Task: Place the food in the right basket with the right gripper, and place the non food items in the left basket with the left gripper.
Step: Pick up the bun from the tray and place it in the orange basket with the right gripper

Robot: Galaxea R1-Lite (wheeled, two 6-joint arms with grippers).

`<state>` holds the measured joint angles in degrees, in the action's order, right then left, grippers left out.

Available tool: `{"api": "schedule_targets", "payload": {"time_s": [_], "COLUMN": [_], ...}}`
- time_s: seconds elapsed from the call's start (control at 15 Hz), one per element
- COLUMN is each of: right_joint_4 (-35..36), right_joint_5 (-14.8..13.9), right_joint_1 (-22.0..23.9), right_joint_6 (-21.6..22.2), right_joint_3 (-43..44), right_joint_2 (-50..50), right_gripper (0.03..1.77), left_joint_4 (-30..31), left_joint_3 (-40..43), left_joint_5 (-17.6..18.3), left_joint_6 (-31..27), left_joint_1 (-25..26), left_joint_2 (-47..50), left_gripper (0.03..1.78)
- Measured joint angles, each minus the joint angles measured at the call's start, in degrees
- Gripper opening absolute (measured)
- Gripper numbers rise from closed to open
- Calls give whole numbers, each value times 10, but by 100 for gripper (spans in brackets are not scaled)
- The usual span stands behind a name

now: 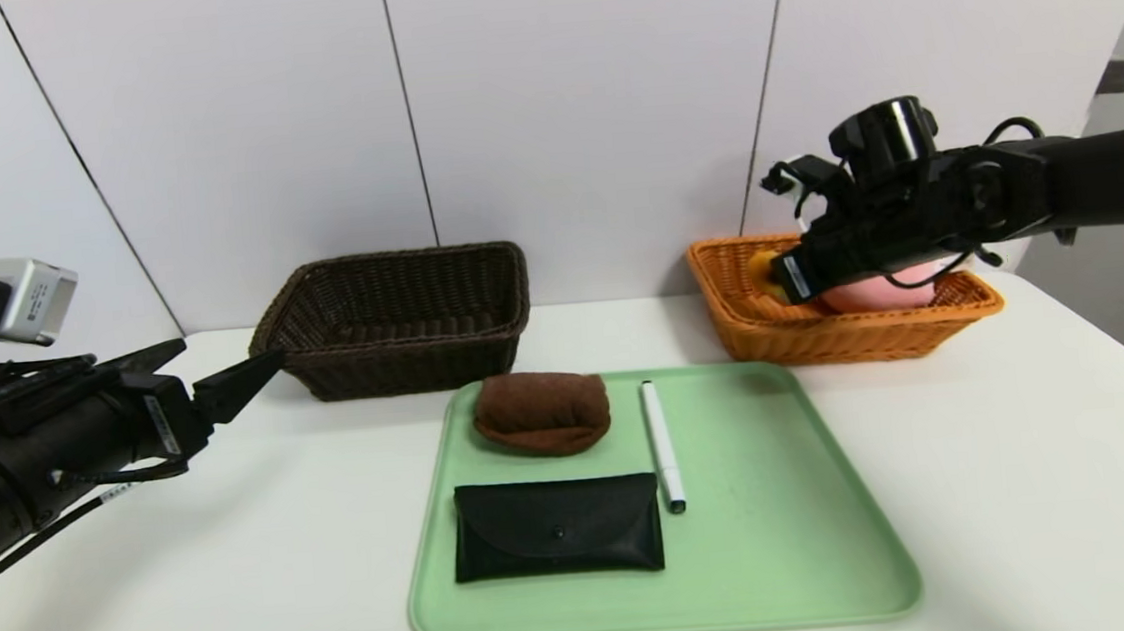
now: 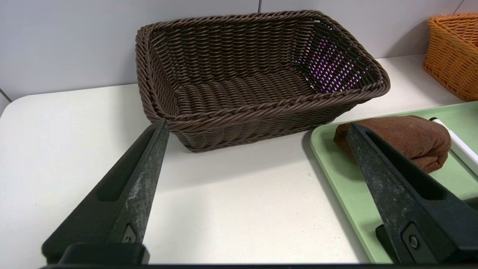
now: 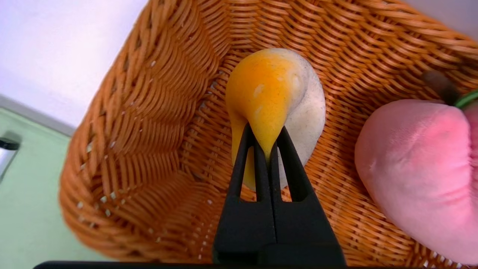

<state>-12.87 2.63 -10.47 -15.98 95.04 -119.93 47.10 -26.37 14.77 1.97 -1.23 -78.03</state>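
My right gripper [image 3: 265, 129] is shut on the small orange-and-white food piece [image 3: 272, 86], pinching its orange edge inside the orange-tan right basket [image 3: 149, 130]. The pink plush peach [image 3: 422, 168] lies in that basket beside it. In the head view the right gripper [image 1: 786, 288] hangs over the basket [image 1: 855, 338] at its left end. A brown cloth bundle [image 1: 542, 412], a white marker pen [image 1: 661, 443] and a black snap pouch [image 1: 557, 529] lie on the green tray [image 1: 787, 498]. My left gripper [image 2: 258, 123] is open and holds nothing, in front of the dark brown left basket [image 2: 224, 56].
The dark brown basket [image 1: 395, 364] stands at the back left of the white table and has nothing in it. The tray takes up the table's middle. A white panelled wall runs right behind both baskets. The left arm [image 1: 51, 446] hovers over the table's left side.
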Motion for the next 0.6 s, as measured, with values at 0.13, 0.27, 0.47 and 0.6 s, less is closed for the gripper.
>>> {"api": "schedule_targets", "payload": {"time_s": [0.13,0.27,0.47,0.6], "right_joint_4": [3,2,11,28], "right_joint_5": [-2,-6,-9,-8], "right_joint_1": [3,7,7,7], "right_joint_6": [0,0,3,2], "right_joint_3": [6,8,8,9], "right_joint_2": [-15,-23,-28,-29], "right_gripper": [5,5,57,83], "left_joint_4": [0,0,0,0], "left_joint_3": [-1,-1,-1,-1], "left_joint_5": [0,0,1,1], "left_joint_6": [1,1,1,1], "left_joint_1": [0,0,0,0], "left_joint_2": [-3,-4,-6,-7], "left_gripper": [169,169,169,169]}}
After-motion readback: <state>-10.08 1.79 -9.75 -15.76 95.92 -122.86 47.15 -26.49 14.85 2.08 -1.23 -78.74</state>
